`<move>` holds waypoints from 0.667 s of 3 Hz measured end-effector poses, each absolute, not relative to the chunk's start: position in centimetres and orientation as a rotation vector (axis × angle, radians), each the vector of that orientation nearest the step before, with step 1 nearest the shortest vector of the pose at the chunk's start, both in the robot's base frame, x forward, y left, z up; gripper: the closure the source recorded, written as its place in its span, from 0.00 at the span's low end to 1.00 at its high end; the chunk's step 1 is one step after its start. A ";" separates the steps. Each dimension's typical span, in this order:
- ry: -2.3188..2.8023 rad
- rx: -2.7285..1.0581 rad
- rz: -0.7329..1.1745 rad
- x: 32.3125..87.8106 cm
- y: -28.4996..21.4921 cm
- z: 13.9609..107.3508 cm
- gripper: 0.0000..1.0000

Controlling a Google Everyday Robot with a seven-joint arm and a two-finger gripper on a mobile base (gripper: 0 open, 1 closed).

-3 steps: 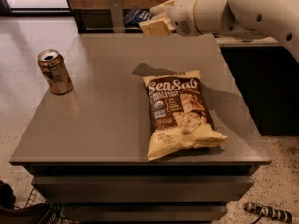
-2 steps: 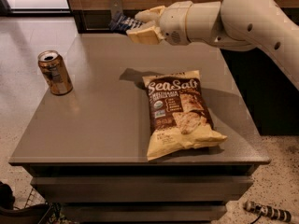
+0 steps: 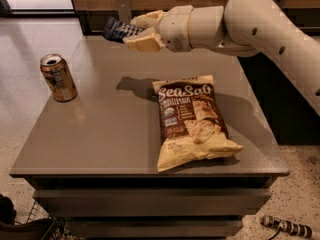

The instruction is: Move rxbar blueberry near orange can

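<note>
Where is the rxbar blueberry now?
Camera view: the rxbar blueberry is held by the gripper over the table, at its far edge, right of the orange can.

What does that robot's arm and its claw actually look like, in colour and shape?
The arm is smooth cream-white: thick rounded tubes joined at seams, with a few small dark round holes along the shell. No loose cables show. The gripper, above the table's far edge, has two blocky fingers in a yellower tan.
</note>
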State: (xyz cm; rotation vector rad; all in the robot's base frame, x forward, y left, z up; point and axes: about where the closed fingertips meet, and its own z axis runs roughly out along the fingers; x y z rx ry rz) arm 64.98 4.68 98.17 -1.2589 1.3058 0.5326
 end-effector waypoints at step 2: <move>1.462 -1.359 0.478 63.9 12.0 93.6 1.00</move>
